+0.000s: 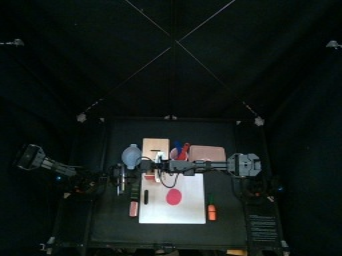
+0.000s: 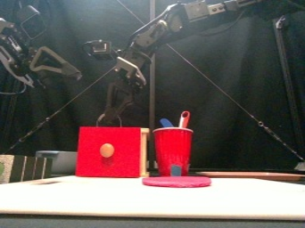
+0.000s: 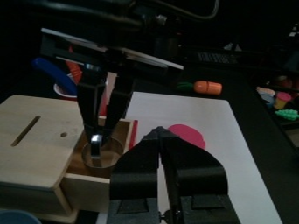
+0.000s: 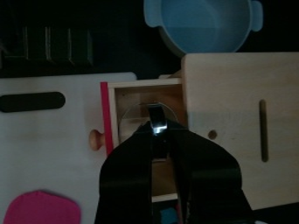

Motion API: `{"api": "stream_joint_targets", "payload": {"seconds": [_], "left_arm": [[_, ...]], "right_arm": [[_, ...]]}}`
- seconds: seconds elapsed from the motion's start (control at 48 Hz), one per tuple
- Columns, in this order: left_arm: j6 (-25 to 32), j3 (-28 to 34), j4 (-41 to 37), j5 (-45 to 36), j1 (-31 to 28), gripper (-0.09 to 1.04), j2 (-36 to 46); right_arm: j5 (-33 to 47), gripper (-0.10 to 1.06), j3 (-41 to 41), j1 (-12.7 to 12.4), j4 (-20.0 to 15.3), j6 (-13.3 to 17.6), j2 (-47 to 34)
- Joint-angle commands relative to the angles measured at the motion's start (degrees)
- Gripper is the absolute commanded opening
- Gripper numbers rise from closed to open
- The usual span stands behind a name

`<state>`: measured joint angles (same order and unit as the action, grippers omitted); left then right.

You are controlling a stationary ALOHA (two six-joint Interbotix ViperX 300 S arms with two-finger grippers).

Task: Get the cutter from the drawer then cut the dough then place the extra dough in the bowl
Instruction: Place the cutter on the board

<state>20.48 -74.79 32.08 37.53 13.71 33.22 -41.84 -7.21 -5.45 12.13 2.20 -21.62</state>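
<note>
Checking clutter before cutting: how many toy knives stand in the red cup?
2. A blue toy knife and a red toy knife, both standing in the round red plastic cup beside the pale wooden box; any shorter one would be hidden inside.

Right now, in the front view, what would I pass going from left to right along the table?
Blue-grey bowl, pale wooden box with red drawer front, red cup holding blue and red toy knives.

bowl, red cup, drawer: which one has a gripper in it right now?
The drawer, pulled open from the wooden box: the right gripper reaches down into it. The blue-grey bowl and the red cup have no gripper in them.
</note>
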Motion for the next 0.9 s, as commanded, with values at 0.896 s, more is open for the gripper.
{"api": "stream_joint_targets", "payload": {"seconds": [0.896], "left_arm": [[-0.1,-0.3,1.6,0.2,-0.6,0.35,-0.1]], "right_arm": [[-12.2,0.41,16.0,9.3,1.9,5.8,22.8]]}}
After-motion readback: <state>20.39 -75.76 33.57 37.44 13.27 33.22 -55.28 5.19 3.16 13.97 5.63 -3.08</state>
